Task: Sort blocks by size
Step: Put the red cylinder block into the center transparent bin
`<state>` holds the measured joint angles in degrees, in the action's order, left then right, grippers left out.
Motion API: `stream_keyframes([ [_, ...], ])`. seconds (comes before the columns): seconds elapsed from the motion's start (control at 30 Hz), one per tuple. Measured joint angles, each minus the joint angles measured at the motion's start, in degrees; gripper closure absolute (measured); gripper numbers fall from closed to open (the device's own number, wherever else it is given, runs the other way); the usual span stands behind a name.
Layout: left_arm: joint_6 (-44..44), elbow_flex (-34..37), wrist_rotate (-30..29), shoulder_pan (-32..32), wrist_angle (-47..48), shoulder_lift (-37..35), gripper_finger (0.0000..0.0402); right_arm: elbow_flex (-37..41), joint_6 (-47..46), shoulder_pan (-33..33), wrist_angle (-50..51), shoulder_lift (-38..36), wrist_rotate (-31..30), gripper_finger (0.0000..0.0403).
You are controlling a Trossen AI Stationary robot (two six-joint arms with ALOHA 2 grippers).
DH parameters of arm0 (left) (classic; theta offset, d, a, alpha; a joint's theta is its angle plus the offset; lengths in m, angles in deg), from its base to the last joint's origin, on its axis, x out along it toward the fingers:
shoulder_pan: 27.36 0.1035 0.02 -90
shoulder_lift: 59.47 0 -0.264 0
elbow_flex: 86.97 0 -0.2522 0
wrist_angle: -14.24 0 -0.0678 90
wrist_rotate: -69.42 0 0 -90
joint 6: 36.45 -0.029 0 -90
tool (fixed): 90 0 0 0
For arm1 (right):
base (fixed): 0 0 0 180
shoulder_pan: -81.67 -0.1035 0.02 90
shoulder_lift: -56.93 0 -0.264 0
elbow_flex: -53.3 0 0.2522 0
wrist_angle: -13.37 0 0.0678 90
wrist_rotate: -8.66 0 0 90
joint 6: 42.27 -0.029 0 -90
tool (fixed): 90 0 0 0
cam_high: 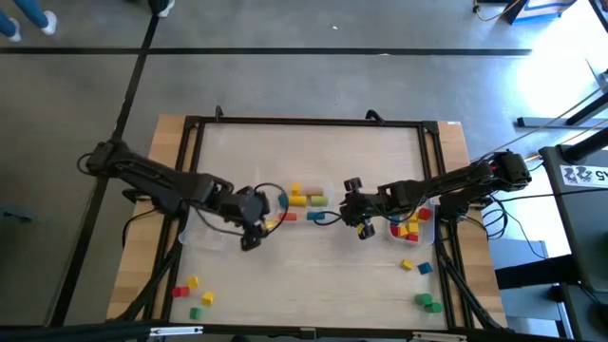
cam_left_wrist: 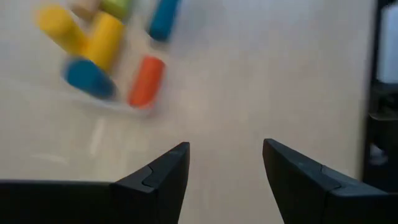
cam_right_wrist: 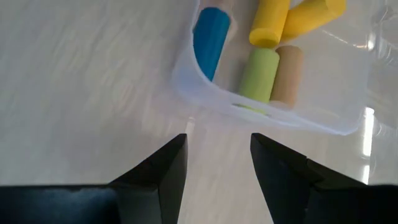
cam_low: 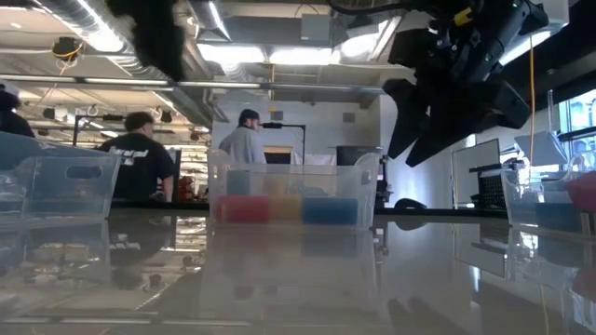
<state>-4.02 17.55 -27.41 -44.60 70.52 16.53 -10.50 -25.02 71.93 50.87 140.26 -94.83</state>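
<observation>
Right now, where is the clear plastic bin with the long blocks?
In the high view, the clear plastic bin of long coloured blocks sits mid-table, between the left gripper and the right gripper.

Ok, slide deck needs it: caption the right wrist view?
Open right gripper faces a clear bin of coloured cylinders.

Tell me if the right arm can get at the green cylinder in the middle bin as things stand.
Probably yes. The right gripper is open, empty and just outside the bin's clear wall; the green cylinder lies uncovered on top, though tight between neighbouring pieces.
</observation>
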Motion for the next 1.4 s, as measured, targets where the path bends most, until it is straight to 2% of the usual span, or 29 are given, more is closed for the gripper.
stream_keyframes([
  [0.43,22.37,0.00,3.89,-18.18,8.65,-1.24,0.0201,-0.02,0.71,0.00,-4.31,0.00,0.00,0.0221],
  [0.83,39.42,2.50,3.76,-30.59,9.15,-1.21,0.0201,-0.04,0.75,0.00,-4.73,0.00,0.00,0.0221],
  [1.13,39.14,3.32,4.77,-38.61,12.88,-1.15,0.0201,-0.04,1.41,0.00,-4.76,0.00,-1.51,0.0221],
  [1.4,40.66,3.32,7.94,-44.40,14.03,-1.17,0.0201,-0.04,2.51,0.00,-4.76,0.00,-1.50,0.0221],
])
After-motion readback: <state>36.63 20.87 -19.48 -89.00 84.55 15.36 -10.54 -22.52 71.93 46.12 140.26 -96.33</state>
